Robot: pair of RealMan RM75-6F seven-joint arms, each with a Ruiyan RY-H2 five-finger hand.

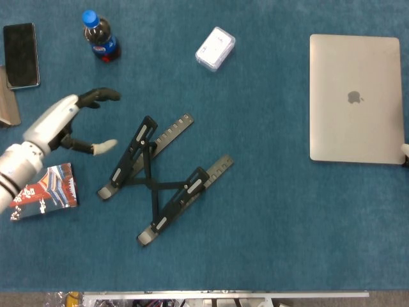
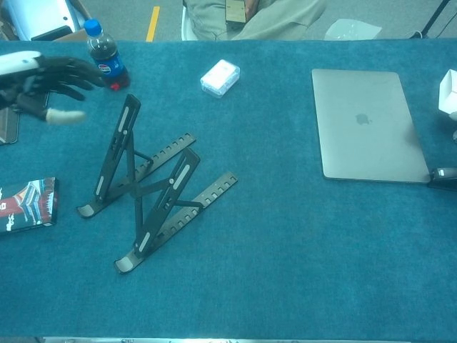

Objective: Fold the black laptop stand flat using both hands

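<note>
Where the teal carpeted surface fills both views, its near edge shows along the bottom of the head view and its far edge along the top of the chest view, with grey floor and a seated person's lap beyond.

Black metal folding laptop stand sits left of the surface's centre, still propped open: two slotted rails lie flat, two arms rise side by side, joined by a crossed brace.

Left robot hand, white with dark fingers, hovers just left of the stand's far arm, fingers spread, grasping nothing, not touching it. Right robot hand: only a sliver of something shows at the right edge; cannot tell its state.

Far left corner: dark cola bottle with blue cap upright, black smartphone flat beside the left edge. Red and white printed booklet lies at the left edge, nearer. Small white plastic box toward the far edge, centre. Closed silver laptop against the right edge.

Open room: wide bare stretch between stand and laptop, and along the near edge.
</note>
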